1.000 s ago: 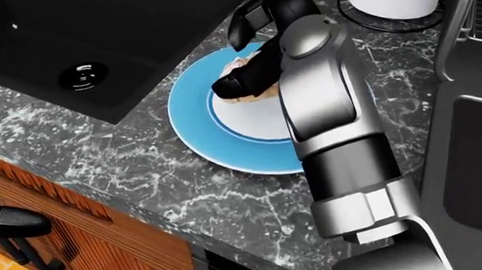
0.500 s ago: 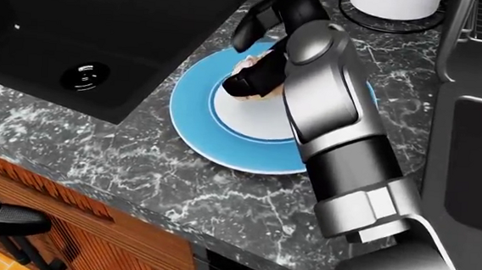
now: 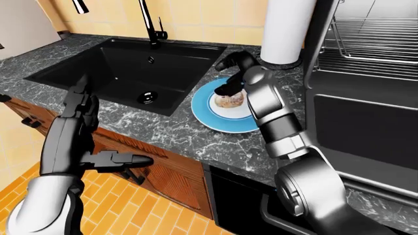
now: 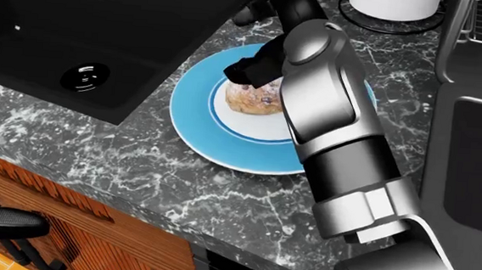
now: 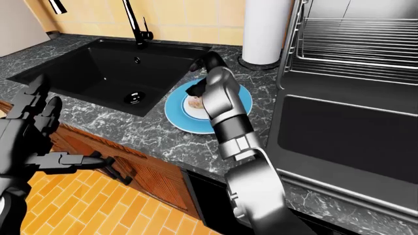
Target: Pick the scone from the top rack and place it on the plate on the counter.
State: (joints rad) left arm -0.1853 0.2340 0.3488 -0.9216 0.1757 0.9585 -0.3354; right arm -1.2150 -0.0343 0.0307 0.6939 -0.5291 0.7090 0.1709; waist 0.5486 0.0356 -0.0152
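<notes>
The scone [image 4: 247, 100], pale with dark specks, lies on the white centre of the blue-rimmed plate [image 4: 190, 115] on the dark marble counter [image 4: 137, 166]. My right hand [image 4: 243, 42] hovers just above the scone's upper edge. Its black fingers are spread open and hold nothing; one fingertip [image 4: 239, 69] hangs close over the scone, and whether it touches cannot be told. The silver forearm hides the plate's right side. In the left-eye view my left hand [image 3: 82, 100] is open at the lower left, off the counter and in front of the wooden cabinet.
A black sink [image 3: 124, 68] with a faucet [image 3: 149, 24] lies left of the plate. A white paper towel roll [image 3: 287, 29] stands above it. The open oven with wire racks [image 3: 372, 49] and its dark door [image 3: 366, 127] fill the right side.
My right hand has opened and lifted off the scone, moving toward the top of the head view. The scone, earlier covered by the fingers, now rests bare on the plate.
</notes>
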